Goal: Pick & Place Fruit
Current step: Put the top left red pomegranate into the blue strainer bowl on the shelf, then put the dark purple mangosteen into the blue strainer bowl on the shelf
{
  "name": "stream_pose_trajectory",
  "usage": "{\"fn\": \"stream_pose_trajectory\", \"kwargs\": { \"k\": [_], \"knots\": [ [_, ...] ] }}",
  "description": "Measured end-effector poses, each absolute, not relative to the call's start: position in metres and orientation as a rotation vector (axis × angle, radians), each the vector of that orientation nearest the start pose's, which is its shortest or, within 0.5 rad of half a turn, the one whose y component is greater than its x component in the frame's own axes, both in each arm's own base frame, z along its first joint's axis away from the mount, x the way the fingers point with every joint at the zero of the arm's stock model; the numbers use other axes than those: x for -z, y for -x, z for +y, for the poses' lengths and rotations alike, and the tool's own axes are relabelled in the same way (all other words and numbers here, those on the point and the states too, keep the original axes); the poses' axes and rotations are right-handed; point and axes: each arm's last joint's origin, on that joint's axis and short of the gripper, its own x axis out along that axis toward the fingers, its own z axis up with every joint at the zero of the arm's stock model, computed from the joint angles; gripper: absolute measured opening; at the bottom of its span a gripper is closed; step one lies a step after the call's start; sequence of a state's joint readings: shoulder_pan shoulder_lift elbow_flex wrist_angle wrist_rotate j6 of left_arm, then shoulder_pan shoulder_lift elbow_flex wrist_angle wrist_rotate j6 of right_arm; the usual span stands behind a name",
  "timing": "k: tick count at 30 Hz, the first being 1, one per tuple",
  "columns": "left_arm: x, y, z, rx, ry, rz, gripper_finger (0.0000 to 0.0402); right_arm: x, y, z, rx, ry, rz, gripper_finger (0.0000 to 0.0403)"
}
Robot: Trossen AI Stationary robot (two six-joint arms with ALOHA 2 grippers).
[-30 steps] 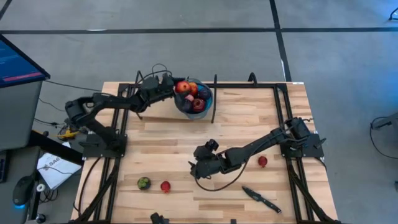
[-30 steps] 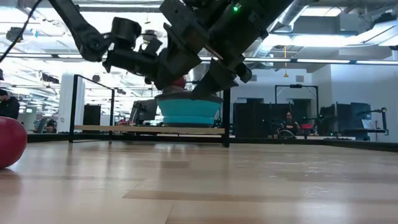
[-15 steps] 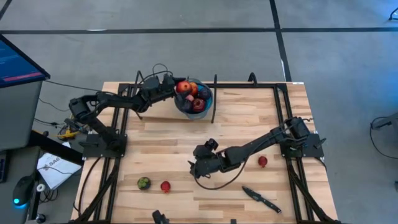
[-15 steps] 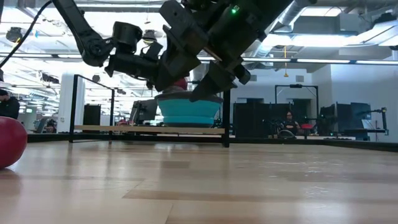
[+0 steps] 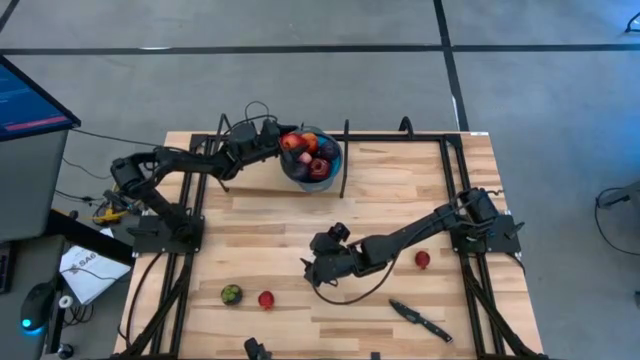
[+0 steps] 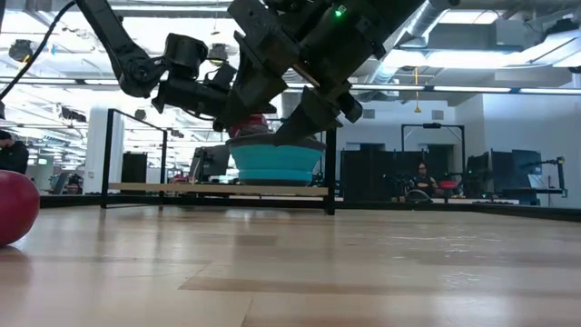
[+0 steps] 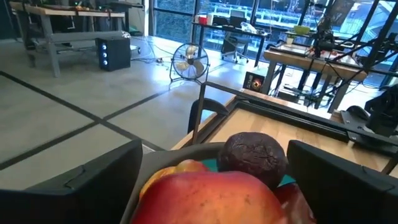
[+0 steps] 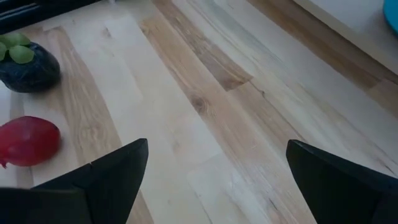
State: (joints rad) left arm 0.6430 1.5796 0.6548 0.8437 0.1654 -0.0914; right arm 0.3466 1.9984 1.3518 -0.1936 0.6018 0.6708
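The blue bowl (image 5: 335, 165) stands at the table's far edge and holds several fruit. On top lies a red-and-yellow piece (image 7: 211, 196), with a dark purple one (image 7: 254, 158) behind it. My left gripper (image 5: 281, 141) reaches level over the bowl's left rim and is open, one finger on each side of the red-and-yellow fruit; I cannot tell if they touch it. My right gripper (image 5: 310, 270) hovers open over the table's middle, slanting down. Ahead of it a red fruit (image 8: 28, 142) and a dark, green-topped fruit (image 8: 28, 65) rest on the wood. Another red fruit (image 5: 422, 260) lies under the right arm.
A black-handled knife (image 5: 420, 318) lies near the front right. A black rail frame (image 5: 400, 137) borders the table's far edge and sides. In the low view a red fruit (image 6: 14, 209) sits close at the left. Bare wood lies between the bowl and my right gripper.
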Motion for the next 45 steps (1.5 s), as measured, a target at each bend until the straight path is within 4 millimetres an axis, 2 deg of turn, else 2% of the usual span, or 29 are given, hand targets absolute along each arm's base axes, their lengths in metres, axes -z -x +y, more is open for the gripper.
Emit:
{"fn": "stream_pose_trajectory", "kwargs": {
  "k": [5, 13, 17, 20, 25, 30, 35, 40, 45],
  "knots": [
    [-0.211, -0.251, 0.182, -0.478, 0.102, 0.021, 0.0398, -0.176, -0.403, 0.128, 0.472, -0.252, 0.626, 0.0376],
    [-0.246, -0.239, 0.170, -0.423, 0.057, -0.072, 0.0395, -0.176, -0.403, 0.128, 0.472, -0.250, 0.629, 0.0376],
    [-0.265, -0.228, 0.159, -0.409, 0.018, -0.086, 0.0391, -0.175, -0.402, 0.128, 0.474, -0.247, 0.633, 0.0376],
    [-0.279, -0.220, 0.144, -0.385, -0.064, -0.058, 0.0383, -0.175, -0.402, 0.128, 0.475, -0.243, 0.639, 0.0376],
    [-0.298, -0.206, 0.097, -0.246, -0.177, 0.020, 0.0364, -0.173, -0.400, 0.127, 0.478, -0.206, 0.673, 0.0376],
    [-0.301, -0.186, 0.038, -0.062, -0.202, 0.147, 0.0343, -0.173, -0.400, 0.128, 0.428, -0.151, 0.696, 0.0376],
    [-0.290, -0.169, -0.013, -0.027, -0.155, 0.314, 0.0329, -0.176, -0.406, 0.131, 0.264, -0.088, 0.693, 0.0376],
    [-0.274, -0.159, -0.064, -0.026, -0.143, 0.421, 0.0322, -0.182, -0.420, 0.134, 0.091, -0.077, 0.586, 0.0376],
    [-0.256, -0.148, -0.110, 0.022, -0.062, 0.492, 0.0323, -0.188, -0.425, 0.132, 0.054, -0.057, 0.523, 0.0376]
  ]
}}
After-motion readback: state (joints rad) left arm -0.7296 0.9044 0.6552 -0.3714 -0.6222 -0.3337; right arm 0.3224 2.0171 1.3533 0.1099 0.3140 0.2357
